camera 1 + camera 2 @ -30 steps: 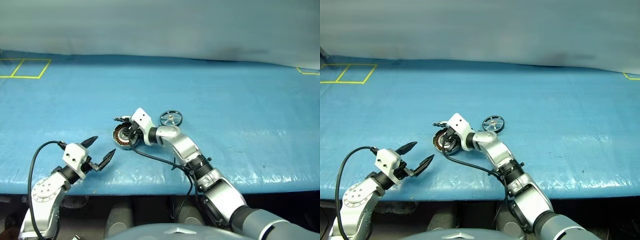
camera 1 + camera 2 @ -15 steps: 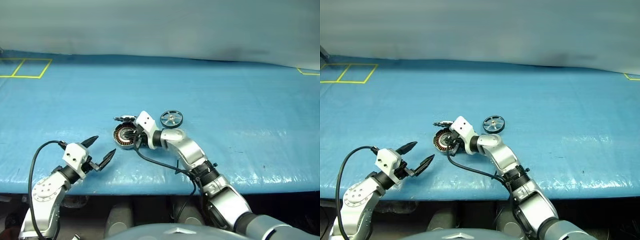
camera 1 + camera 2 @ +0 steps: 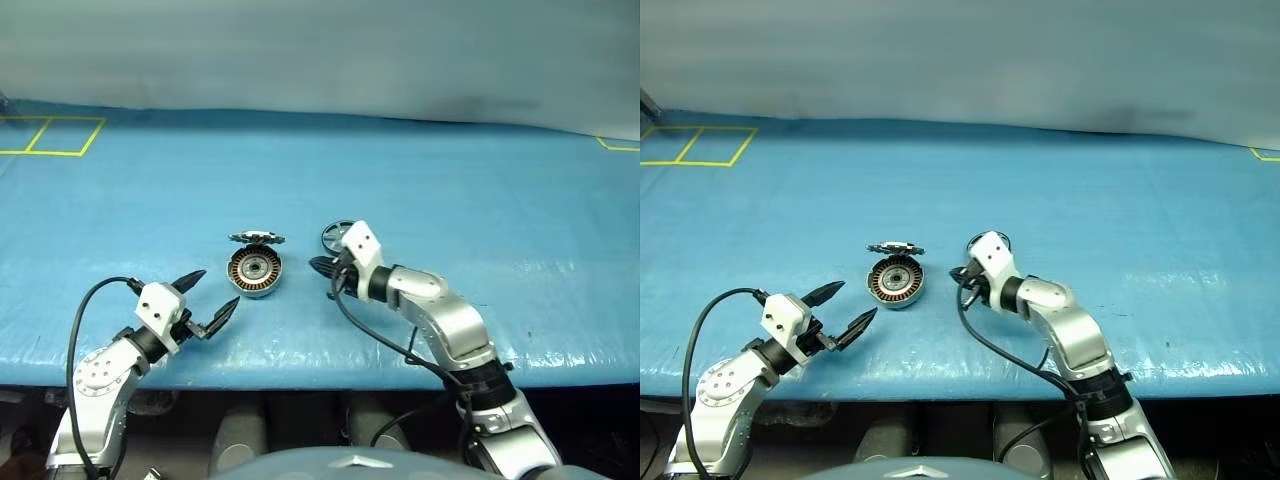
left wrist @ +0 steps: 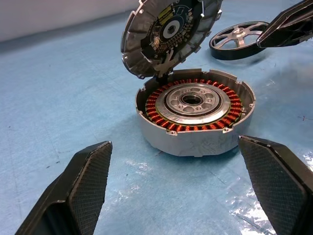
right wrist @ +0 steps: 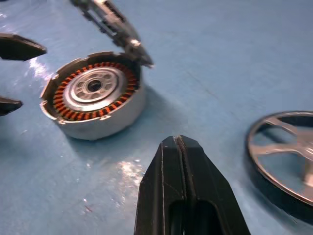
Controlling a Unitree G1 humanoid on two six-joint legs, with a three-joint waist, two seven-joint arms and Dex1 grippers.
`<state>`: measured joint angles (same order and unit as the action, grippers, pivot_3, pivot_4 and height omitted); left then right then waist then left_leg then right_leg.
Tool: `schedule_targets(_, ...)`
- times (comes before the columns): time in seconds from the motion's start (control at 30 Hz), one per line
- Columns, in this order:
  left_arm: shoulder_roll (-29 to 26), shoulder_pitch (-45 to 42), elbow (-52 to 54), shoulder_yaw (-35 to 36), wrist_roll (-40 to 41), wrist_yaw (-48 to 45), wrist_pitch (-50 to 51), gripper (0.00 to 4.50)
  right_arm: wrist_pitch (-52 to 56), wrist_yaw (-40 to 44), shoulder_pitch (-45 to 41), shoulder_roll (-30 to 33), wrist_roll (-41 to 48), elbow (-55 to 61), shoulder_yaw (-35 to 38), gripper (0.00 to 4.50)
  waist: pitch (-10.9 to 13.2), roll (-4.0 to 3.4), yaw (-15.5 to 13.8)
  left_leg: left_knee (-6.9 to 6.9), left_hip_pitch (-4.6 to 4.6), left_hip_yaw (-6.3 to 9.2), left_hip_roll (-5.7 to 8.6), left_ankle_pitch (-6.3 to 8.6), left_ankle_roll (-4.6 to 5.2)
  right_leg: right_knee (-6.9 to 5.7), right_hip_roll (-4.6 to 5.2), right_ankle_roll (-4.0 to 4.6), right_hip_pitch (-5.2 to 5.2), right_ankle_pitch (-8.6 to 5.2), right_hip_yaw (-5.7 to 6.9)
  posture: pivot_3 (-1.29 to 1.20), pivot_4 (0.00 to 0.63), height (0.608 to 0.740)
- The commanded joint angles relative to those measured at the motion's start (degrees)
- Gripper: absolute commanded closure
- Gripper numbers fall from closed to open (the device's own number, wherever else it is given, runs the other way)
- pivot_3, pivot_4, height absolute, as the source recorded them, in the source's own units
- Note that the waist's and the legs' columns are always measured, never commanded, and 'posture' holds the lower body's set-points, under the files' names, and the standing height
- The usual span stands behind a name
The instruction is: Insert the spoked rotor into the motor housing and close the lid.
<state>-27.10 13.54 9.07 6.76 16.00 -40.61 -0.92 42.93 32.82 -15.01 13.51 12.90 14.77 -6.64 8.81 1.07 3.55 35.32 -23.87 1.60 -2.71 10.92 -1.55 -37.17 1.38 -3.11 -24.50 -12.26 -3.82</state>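
My right gripper [image 3: 322, 266] was pinched closed, empty, between the open-lidded motor housing [image 3: 254, 271] at nine o'clock and the spoked rotor [image 3: 337, 234] at one; my left gripper [image 3: 208, 300] gaped wide.

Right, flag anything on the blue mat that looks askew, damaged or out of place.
Nothing stands out. The motor housing sits flat with its lid hinged up and open, windings looking intact. The spoked rotor lies flat on the mat beside it, not yet inserted. Nothing looks spilled or broken.
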Motion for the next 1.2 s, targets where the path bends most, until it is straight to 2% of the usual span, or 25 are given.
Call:
schedule_targets(0.03,-0.3,-0.9,0.1,-0.2,0.5,-1.0,-1.0,0.0,2.6,-4.0,0.0,-0.8,4.0,5.2,7.1,3.89,0.0,0.01,0.0,0.01,0.0,0.0,0.0,0.0,0.0,0.0,0.0,0.0,0.01,0.0,0.0,0.0,0.15,0.74)
schedule_targets(0.17,-0.5,-1.9,-0.7,-0.4,0.3,-1.6,-0.8,0.0,6.4,-10.1,-0.3,-5.5,9.2,4.7,15.7,2.58,0.0,0.01,0.0,-0.02,0.01,0.0,0.0,0.0,0.0,0.01,-0.01,0.0,0.01,0.0,-0.01,0.0,0.15,0.74)
schedule_targets(0.33,-0.5,-2.8,-1.4,-0.8,0.1,-2.1,-0.8,0.0,3.3,-9.8,0.9,-2.7,5.7,3.7,9.6,2.58,0.0,0.0,0.1,-0.03,-0.02,-0.02,0.01,0.01,0.03,0.05,0.01,0.0,0.01,0.0,-0.02,0.0,0.15,0.74)
schedule_targets(0.53,-0.5,-3.2,-1.6,-0.9,-0.2,-2.2,-0.7,0.0,-3.6,-9.3,-1.4,-0.2,0.8,-1.7,3.4,2.58,0.0,0.0,0.1,-0.02,0.01,-0.04,0.0,0.01,0.03,0.03,0.0,0.0,0.02,0.0,-0.03,0.0,0.15,0.74)
schedule_targets(0.7,-0.6,-2.1,-1.0,-0.2,-0.2,-1.7,-0.8,0.0,-5.1,-8.2,-2.0,1.2,-1.1,-4.3,-0.2,2.58,0.0,0.0,0.0,-0.03,0.0,-0.05,0.01,0.01,0.03,0.05,0.0,-0.01,0.02,0.0,-0.04,0.0,0.15,0.74)
schedule_targets(1.1,-0.4,-0.5,-0.2,0.0,-0.2,-0.3,-1.2,0.0,-3.4,-10.8,-2.3,1.2,-4.2,-10.5,-1.3,2.58,0.0,0.03,-0.1,0.01,0.02,-0.05,0.0,0.02,0.04,0.04,0.0,-0.01,0.05,0.0,-0.04,0.0,0.15,0.74)
schedule_targets(1.2,-0.4,-0.6,-0.3,-0.2,-0.3,-0.3,-1.2,0.0,-3.3,-11.3,-2.4,0.4,-3.3,-10.6,-0.2,3.15,0.0,0.03,-0.1,0.01,0.02,-0.05,0.0,0.02,0.04,0.04,0.0,-0.01,0.05,0.0,-0.04,0.0,0.15,0.74)
